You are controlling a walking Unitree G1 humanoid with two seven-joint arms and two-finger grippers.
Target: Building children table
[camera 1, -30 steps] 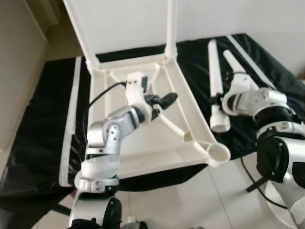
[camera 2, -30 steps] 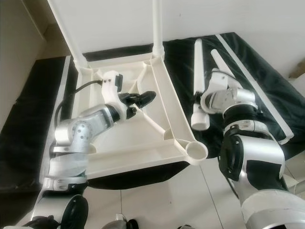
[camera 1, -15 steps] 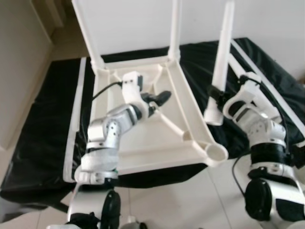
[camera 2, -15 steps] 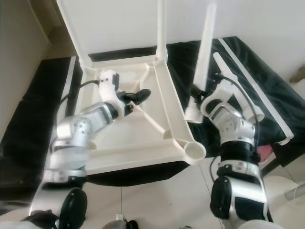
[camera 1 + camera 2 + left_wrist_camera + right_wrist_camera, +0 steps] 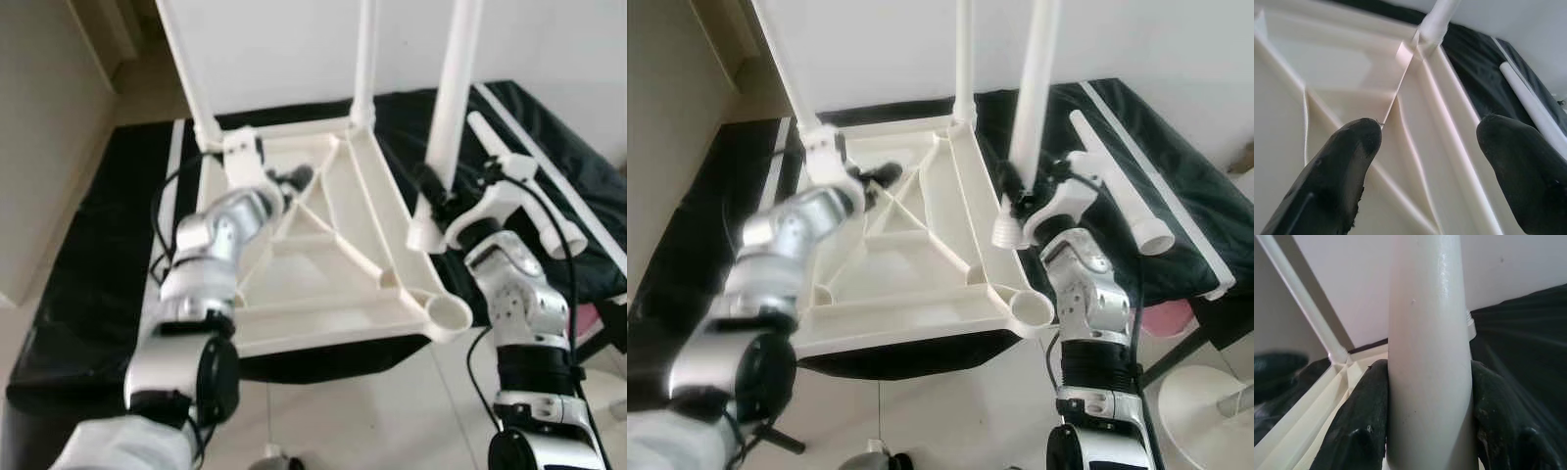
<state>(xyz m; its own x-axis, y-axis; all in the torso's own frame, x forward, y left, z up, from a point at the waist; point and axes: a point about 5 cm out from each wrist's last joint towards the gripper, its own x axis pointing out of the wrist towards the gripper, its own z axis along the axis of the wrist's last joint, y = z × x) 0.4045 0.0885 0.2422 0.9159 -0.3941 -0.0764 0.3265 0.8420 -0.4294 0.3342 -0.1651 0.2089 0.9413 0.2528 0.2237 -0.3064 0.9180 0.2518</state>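
Tabletop [image 5: 323, 284] lies upside down mid-frame on a black sheet [image 5: 88, 294], sockets up so legs can go in. Right pincer [image 5: 1425, 426] is clenched on a leg [image 5: 446, 108], upright just beside the right rim, likely headed for the empty corner socket [image 5: 449, 315]. Left pincer [image 5: 1435, 161] is released, hovering over the ribs upper centre, probably to steady. A spare leg [image 5: 524, 186] lies at right.

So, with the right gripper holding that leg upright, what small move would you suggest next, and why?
Probably carry the leg toward the robot and lower its wide end over the open socket at the tabletop's near corner. The right gripper is clamped on the leg, which hangs just beyond that socket. The left gripper hovers open over the tabletop's ribs.
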